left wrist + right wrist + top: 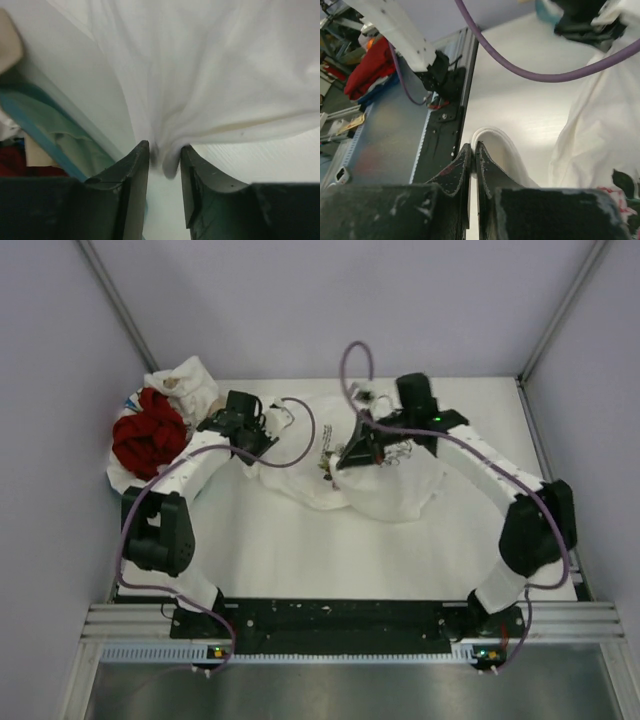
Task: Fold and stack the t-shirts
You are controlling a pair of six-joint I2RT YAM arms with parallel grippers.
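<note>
A white t-shirt [385, 485] with a small floral print [327, 462] lies crumpled across the middle of the table. My left gripper [262, 435] is at its left edge. In the left wrist view the left gripper [165, 150] has its jaws parted, with a loose fold of the white t-shirt [210, 75] between the tips. My right gripper [355, 455] is over the shirt's middle. In the right wrist view the right gripper [473, 147] is shut on a rolled white hem [495, 137] of the t-shirt [600, 130]. Deep red t-shirts [148, 435] and white ones [185, 380] are heaped at far left.
The heap sits in a teal-rimmed tray [30, 125] against the left wall, right beside my left gripper. Purple cables [300, 435] loop above the shirt. A black base bar and metal rail [340, 625] run along the near edge. Walls close in on the left, right and back.
</note>
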